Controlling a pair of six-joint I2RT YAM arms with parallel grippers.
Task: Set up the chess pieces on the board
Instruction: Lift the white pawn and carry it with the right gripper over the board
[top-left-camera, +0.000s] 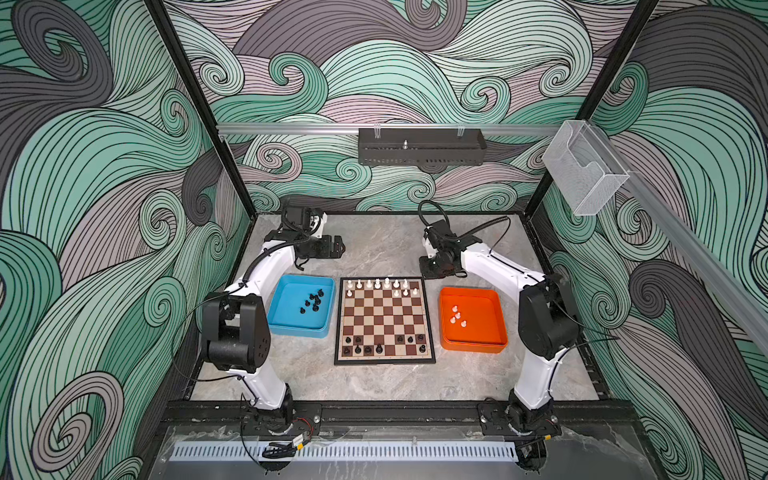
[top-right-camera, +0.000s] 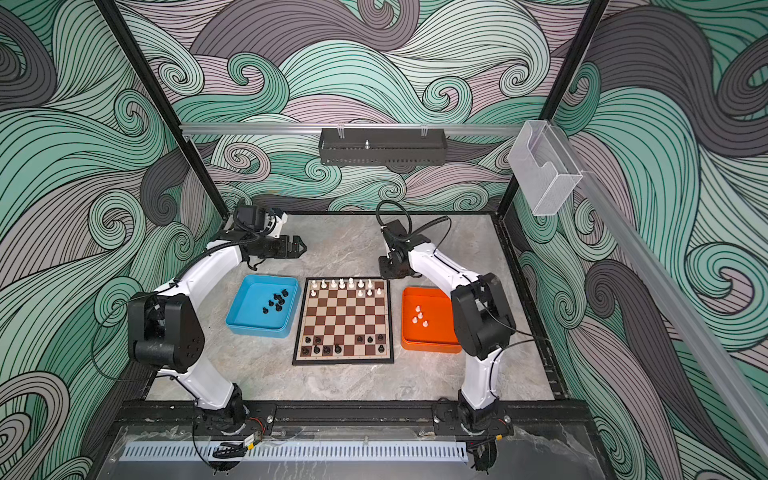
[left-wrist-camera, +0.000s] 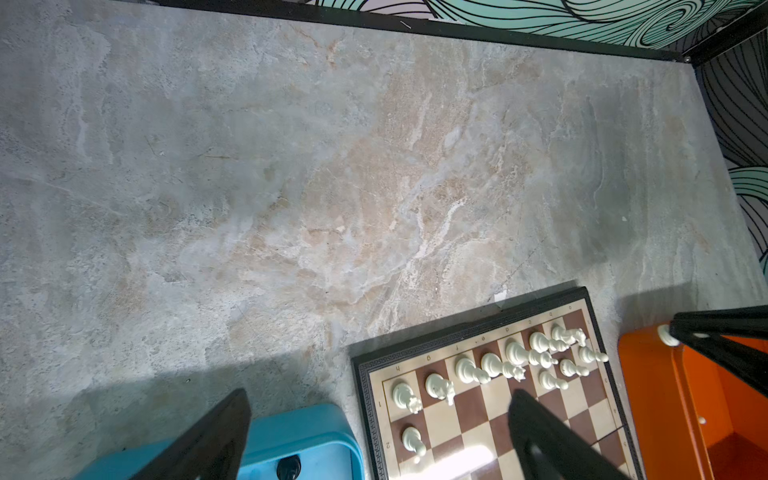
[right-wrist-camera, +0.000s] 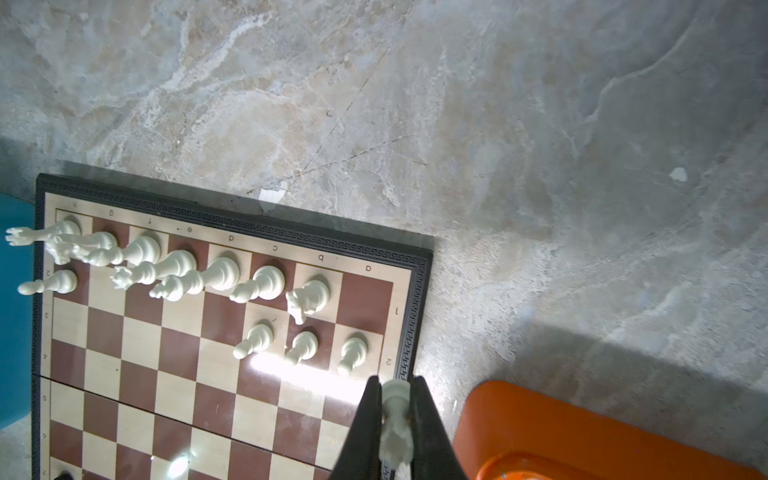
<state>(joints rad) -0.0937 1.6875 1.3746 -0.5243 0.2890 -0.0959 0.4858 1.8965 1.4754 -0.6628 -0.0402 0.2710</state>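
Wavy green, grey and mauve patterns cover the walls of the booth, and a grey marbled stone-look tabletop (top-left-camera: 374, 249) carries everything. At its middle lies the square flat chessboard with dark brown and cream squares (top-left-camera: 384, 320). Small glossy white chess pieces (top-left-camera: 386, 284) stand on its two far rows, and small glossy black chess pieces (top-left-camera: 379, 348) stand on its two near rows. Left of the board sits a square blue plastic tray (top-left-camera: 279, 316) with a loose group of black pieces (top-left-camera: 313, 300) inside. Right of the board sits a square orange plastic tray (top-left-camera: 500, 328) with a few white pieces (top-left-camera: 458, 316) inside.

The left arm (top-left-camera: 266, 270) has its jaws wide apart above bare tabletop behind the blue tray. Its two black fingers (left-wrist-camera: 216, 440) hold nothing and touch nothing. The right arm (top-left-camera: 494, 266) has its jaws closed tightly on a single white chess piece (right-wrist-camera: 397, 415), near the far right corner of the board, on the side of the orange tray. Which kind of piece it is, I cannot tell.
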